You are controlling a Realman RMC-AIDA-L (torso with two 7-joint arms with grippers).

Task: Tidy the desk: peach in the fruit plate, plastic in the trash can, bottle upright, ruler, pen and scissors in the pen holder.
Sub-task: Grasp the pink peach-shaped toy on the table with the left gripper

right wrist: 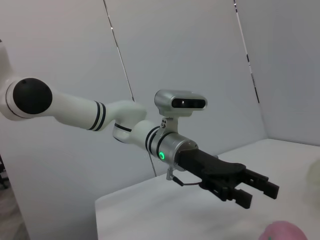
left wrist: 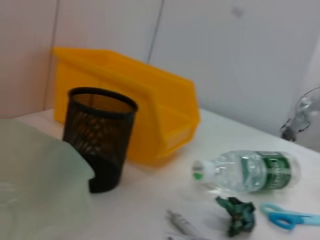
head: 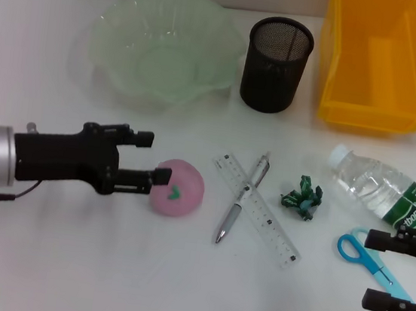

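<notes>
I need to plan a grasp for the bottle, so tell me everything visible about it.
The bottle is clear plastic with a white cap and a green label, apparently empty or nearly so. It lies on its side on the white table, cap pointing toward the pen holder, in front of the yellow bin. Nothing touches it; the scissors lie just nearer the robot.

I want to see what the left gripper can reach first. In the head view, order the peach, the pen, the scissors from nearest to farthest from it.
From the left gripper:
1. Peach, right at its fingertips.
2. Pen, mid-table, lying across the ruler.
3. Scissors, far right, by the right gripper.
</notes>
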